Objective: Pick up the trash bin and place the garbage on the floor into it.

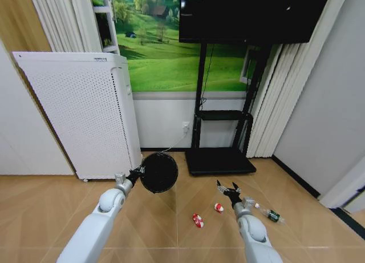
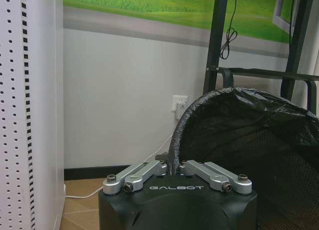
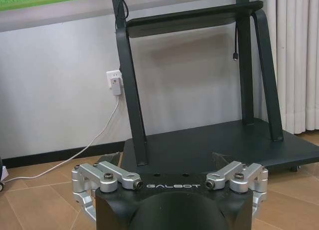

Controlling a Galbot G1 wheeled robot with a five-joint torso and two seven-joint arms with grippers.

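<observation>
The left gripper (image 1: 138,172) is clamped on the rim of the trash bin (image 1: 159,172) and holds it off the floor (image 1: 45,206), tipped on its side so its mouth faces the robot, in front of the white perforated appliance (image 1: 85,114). In the left wrist view the left gripper's jaws are pressed together on the bin's black-lined rim (image 2: 174,150), with the mesh wall and liner spreading away beyond it. The right gripper (image 1: 229,191) hangs low over the floor with its jaws wide apart and nothing between them; the right wrist view shows it facing the base of the black TV stand (image 3: 214,145). On the floor lie two red-and-white wrappers (image 1: 198,220), one just beside the right gripper, and a clear bottle (image 1: 269,213) with a green label on the robot's right.
</observation>
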